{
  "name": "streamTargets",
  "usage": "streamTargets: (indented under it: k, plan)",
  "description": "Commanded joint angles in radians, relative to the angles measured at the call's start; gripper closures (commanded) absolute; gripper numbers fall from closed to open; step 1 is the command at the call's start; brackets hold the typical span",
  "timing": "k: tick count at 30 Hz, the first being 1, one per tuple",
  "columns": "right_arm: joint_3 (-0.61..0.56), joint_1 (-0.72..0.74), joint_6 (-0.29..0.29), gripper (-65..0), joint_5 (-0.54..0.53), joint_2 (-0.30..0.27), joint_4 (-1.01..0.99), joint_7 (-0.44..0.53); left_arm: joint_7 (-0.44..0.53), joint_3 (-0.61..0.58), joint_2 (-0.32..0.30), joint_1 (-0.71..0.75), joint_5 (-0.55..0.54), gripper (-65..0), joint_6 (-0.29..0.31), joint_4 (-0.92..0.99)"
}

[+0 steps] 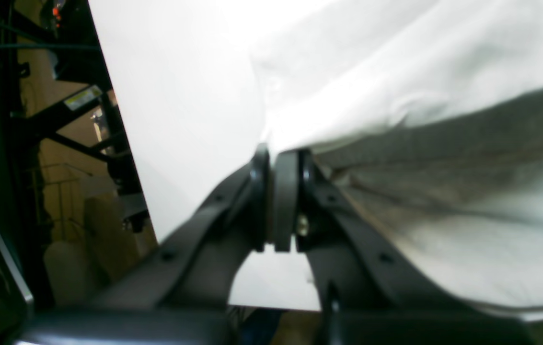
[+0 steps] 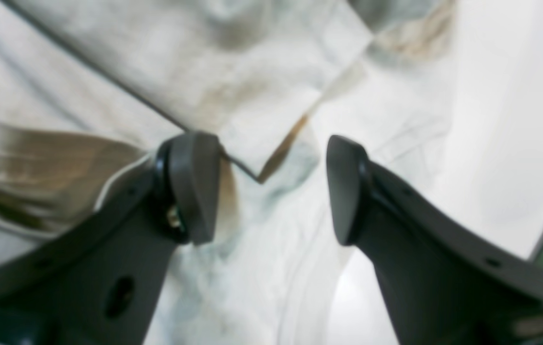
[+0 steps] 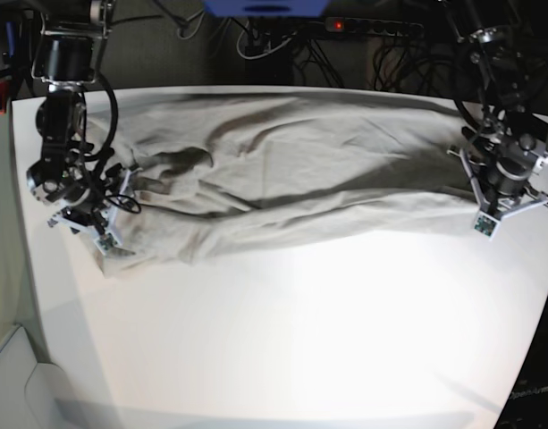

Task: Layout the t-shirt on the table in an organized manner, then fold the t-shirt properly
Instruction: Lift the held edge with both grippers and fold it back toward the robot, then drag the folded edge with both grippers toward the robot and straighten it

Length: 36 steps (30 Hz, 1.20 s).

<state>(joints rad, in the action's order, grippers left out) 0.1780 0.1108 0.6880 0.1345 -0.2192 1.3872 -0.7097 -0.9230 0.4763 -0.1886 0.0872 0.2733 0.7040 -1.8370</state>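
The light grey-beige t-shirt [image 3: 291, 170] lies stretched in a long wrinkled band across the far half of the white table [image 3: 300, 340]. At the band's right end in the base view, my left gripper [image 3: 490, 195] is shut on the shirt's edge. The left wrist view shows its pads pressed together [image 1: 273, 163] with the t-shirt [image 1: 396, 72] pinched and draping away to the right over the table [image 1: 180, 120]. My right gripper [image 3: 99, 219] is over the band's left end. Its jaws [image 2: 266, 158] stand wide open above a folded corner of the t-shirt [image 2: 252, 72], holding nothing.
Cables and a power strip [image 3: 372, 27] lie beyond the table's far edge. Dark frame struts [image 1: 70, 110] stand past the table edge beside my left gripper. Bare table [image 2: 501, 143] shows to the right of my right gripper, close to the table's rim.
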Motion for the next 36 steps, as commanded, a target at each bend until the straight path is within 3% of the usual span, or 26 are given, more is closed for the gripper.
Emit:
streamTargets:
  k: [1, 8, 15, 17, 30, 36]
  plan:
    - [0.002, 0.030, 0.010, -36.1, -0.005, -0.012, 0.004, 0.020, 0.014, 0.005, -0.002, -0.020, 0.004, -0.5, -0.006, -0.016]
    - [0.002, 0.054, 0.010, -33.0, -0.005, -0.012, -0.047, 0.023, 0.014, 0.003, 0.002, -0.028, 0.004, -0.5, -0.006, -0.016]
    - [-0.001, 0.069, 0.010, -6.0, -0.005, -0.001, -0.047, 0.025, 0.014, 0.003, 0.002, -0.037, 0.004, -0.5, -0.006, -0.016]
    - [-0.001, 0.074, 0.010, -3.1, -0.005, 0.001, -0.047, 0.025, 0.014, 0.003, 0.002, -0.037, 0.004, -0.5, -0.006, -0.016]
    - [-0.001, 0.085, 0.010, -3.0, -0.002, -0.007, 0.136, 0.008, 0.003, 0.011, -0.002, -0.053, 0.005, -0.5, -0.006, -0.030]
    - [0.007, 0.056, 0.010, -2.8, -0.005, -0.023, 0.248, -0.081, 0.000, 0.011, -0.007, -0.053, 0.011, -0.5, -0.006, -0.051]
